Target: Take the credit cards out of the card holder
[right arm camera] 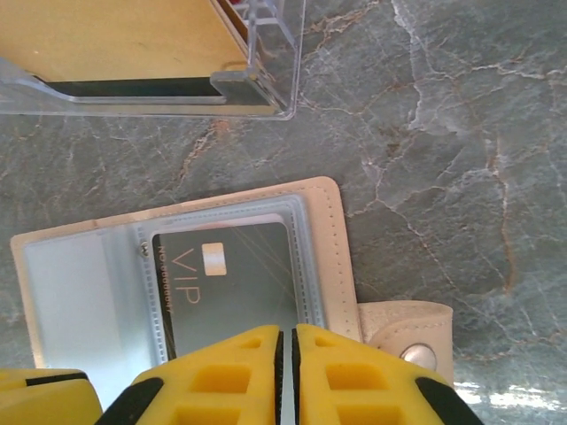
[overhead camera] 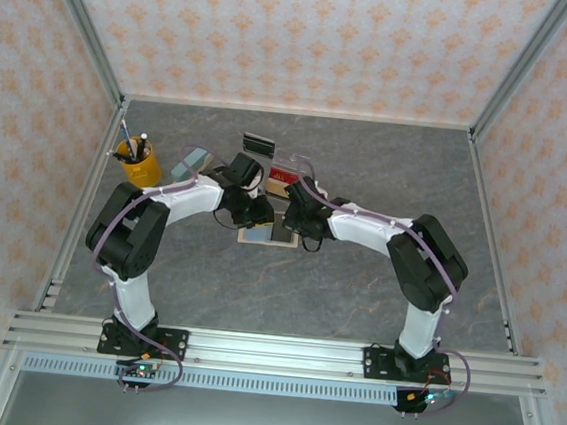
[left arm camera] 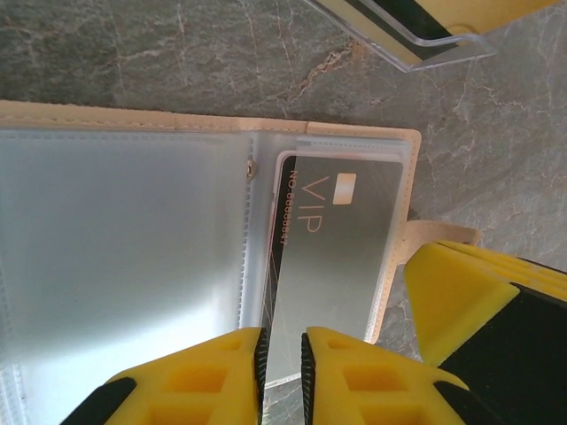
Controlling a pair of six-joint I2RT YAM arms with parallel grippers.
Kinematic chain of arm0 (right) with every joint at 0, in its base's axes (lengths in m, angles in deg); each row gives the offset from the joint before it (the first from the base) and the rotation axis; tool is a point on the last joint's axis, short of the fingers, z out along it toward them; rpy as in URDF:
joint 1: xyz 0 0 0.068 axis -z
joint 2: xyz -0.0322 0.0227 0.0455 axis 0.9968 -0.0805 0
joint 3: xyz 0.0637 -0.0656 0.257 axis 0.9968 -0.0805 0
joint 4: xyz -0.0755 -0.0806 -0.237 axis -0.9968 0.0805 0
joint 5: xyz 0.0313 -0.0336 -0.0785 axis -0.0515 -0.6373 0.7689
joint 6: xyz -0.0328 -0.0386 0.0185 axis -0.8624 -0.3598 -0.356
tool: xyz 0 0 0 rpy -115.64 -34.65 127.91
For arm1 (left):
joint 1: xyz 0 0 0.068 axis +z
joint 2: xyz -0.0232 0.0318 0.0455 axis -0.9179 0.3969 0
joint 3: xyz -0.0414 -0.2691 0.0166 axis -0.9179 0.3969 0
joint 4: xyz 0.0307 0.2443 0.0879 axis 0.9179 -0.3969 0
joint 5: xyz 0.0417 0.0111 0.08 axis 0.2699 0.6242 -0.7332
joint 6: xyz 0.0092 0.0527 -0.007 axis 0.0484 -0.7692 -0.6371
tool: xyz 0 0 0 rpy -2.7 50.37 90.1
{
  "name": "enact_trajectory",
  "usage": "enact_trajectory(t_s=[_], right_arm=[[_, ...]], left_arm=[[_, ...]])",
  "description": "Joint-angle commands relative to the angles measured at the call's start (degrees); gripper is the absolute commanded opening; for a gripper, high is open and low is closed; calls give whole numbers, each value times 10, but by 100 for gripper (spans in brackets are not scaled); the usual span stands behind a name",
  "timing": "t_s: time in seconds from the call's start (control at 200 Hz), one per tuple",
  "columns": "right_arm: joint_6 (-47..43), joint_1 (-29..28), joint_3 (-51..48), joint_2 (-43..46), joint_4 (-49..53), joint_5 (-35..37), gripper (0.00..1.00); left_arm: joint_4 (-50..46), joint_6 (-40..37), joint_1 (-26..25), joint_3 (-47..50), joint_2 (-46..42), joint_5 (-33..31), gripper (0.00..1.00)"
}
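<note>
The card holder (overhead camera: 264,237) lies open and flat on the grey stone table (overhead camera: 355,300), right in the middle, where the two arms meet. Up close, the card holder (right arm camera: 332,230) is soft and tan on the outside with a line of stitches along its edge. Inside it has see-through plastic pockets. A little tan tab (right arm camera: 412,332) with a shiny round snap sticks out from one side. One pocket has a grey card (right arm camera: 235,274) in it with "VIP" and a small gold square on it. The pocket next to it looks pale and shiny, and I cannot tell if anything is in there. The left gripper (left arm camera: 282,363) has its yellow fingers a little apart at the bottom edge of the grey card, which pokes out of its pocket. The right gripper (right arm camera: 285,372) has its fingers pressed almost together at the near edge of the card holder. They cover that edge, so I cannot tell if they pinch it. From above, the two arms hide most of the card holder. A clear tray (right arm camera: 275,106) sits just past it, with something tan inside, but the tray is cut off at the top. The small numbers on the grey card are too tiny to read.
</note>
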Motion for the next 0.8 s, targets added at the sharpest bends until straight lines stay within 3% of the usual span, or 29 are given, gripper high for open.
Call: enact_trajectory(t_s=[0.0, 0.796], right_arm=[[-8, -1, 19, -18, 24, 19, 13], [-12, -1, 36, -59, 45, 2, 12]], left_arm=[[2, -10, -5, -21, 7, 8, 22], [-7, -31, -4, -37, 48, -4, 22]])
